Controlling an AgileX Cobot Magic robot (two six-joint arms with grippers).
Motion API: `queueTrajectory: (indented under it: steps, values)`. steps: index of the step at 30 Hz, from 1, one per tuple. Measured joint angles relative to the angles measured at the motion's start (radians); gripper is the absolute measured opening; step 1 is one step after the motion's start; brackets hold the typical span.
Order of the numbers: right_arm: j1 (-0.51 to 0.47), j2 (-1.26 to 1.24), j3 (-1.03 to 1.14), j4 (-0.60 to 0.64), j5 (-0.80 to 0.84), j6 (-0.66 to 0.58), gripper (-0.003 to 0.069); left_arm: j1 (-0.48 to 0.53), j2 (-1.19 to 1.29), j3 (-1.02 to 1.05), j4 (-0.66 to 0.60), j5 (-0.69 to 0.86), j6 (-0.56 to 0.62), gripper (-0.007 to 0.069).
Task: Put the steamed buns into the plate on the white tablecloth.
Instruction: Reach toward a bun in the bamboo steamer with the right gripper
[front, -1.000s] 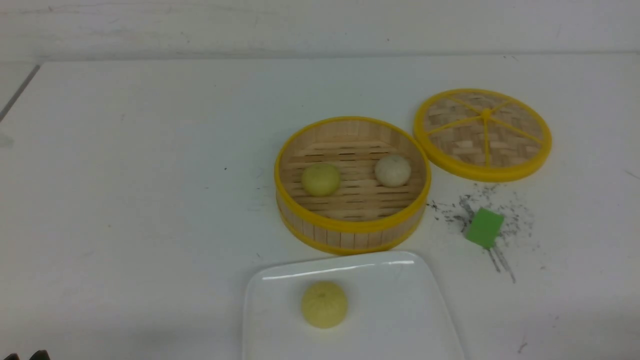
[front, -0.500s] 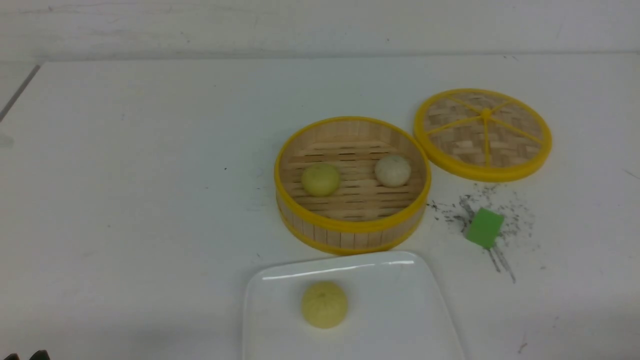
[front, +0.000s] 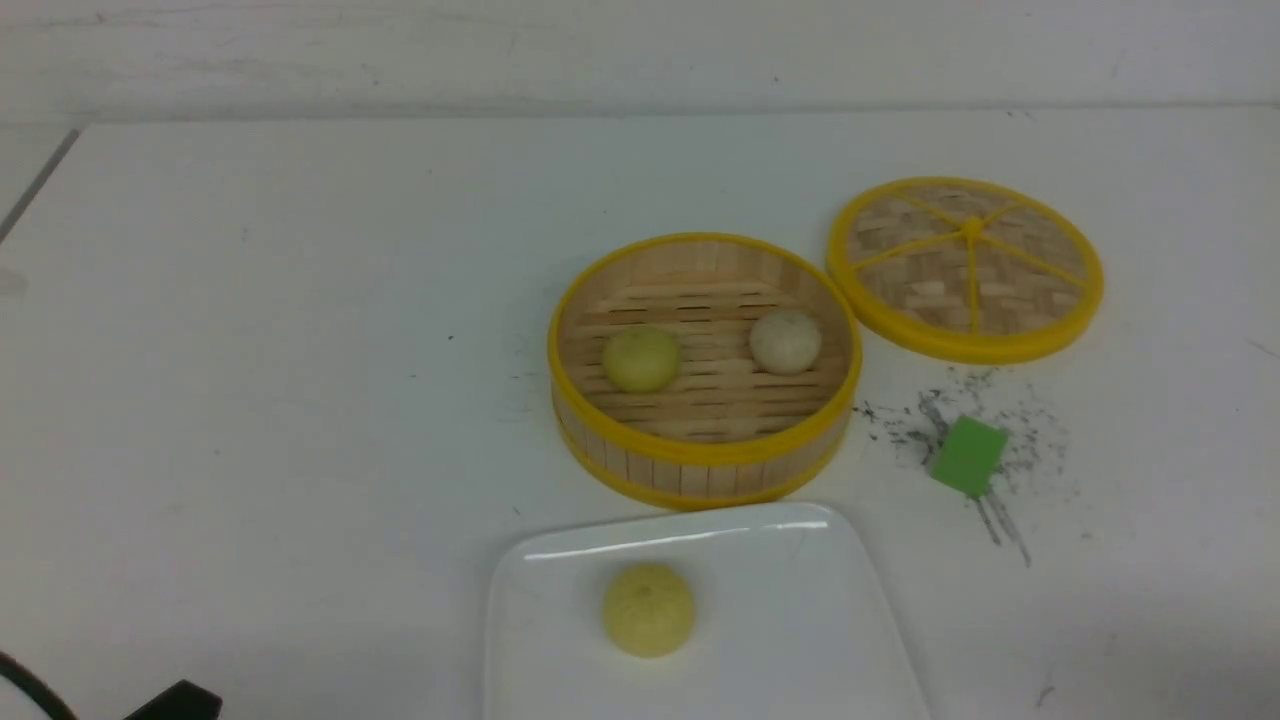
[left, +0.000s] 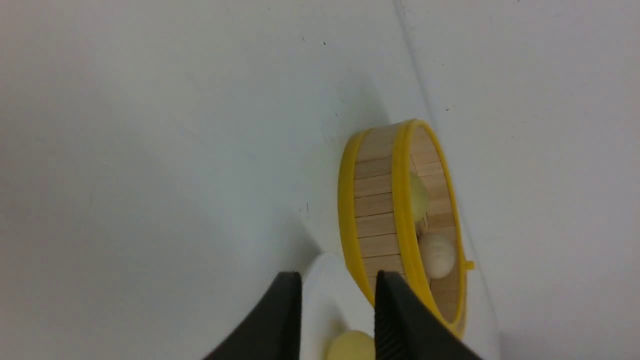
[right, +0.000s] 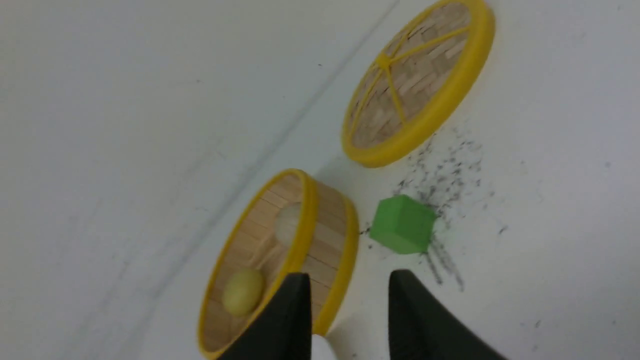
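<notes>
A pale yellow steamed bun (front: 648, 608) lies on the white square plate (front: 800, 600) at the near edge of the white tablecloth (front: 300, 350). Another pale yellow bun (front: 641, 359) and an off-white bun (front: 786, 341) lie in the open bamboo steamer (front: 700, 465) just behind the plate. My left gripper (left: 337, 282) is open and empty, to the left of the plate (left: 320, 285) and steamer (left: 380, 210). My right gripper (right: 350, 282) is open and empty, to the right of the steamer (right: 330, 235), with the buns (right: 242, 291) beyond it.
The round yellow-rimmed woven lid (front: 965, 268) lies to the right of and behind the steamer. A small green block (front: 968, 456) sits on dark specks to the steamer's right. A black part of my left arm (front: 175, 702) shows at the bottom left corner.
A black part of my left arm and a cable have come further into the bottom left corner of the front view. The buns, plate, steamer and lid have not moved.
</notes>
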Motion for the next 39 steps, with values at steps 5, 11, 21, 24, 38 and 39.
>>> queueTrajectory:
  steps: [5,11,21,24,38,39]
  values:
    - [0.000,0.000,0.000,0.026,-0.008,0.008,0.0240,0.000,0.000,0.000,-0.004,-0.030,-0.002,0.0241]
    - [0.000,0.000,-0.001,0.060,-0.026,0.011,0.0239,0.000,0.000,-0.003,-0.018,-0.048,-0.001,0.0227]
    - [0.000,0.136,-0.307,-0.100,0.117,-0.295,-0.0013,0.000,0.114,-0.324,0.002,0.238,0.225,0.0043]
    - [0.000,0.284,-0.393,-0.175,0.268,-0.334,-0.0006,0.000,0.292,-0.390,0.088,0.422,0.251,0.0002]
    - [0.000,0.946,-0.492,0.039,0.591,-0.627,0.0008,0.000,0.855,-0.424,0.066,0.569,0.549,0.0002]
    - [0.000,0.966,-0.506,0.094,0.590,-0.683,0.0011,0.000,0.866,-0.425,0.053,0.562,0.569,0.0003]
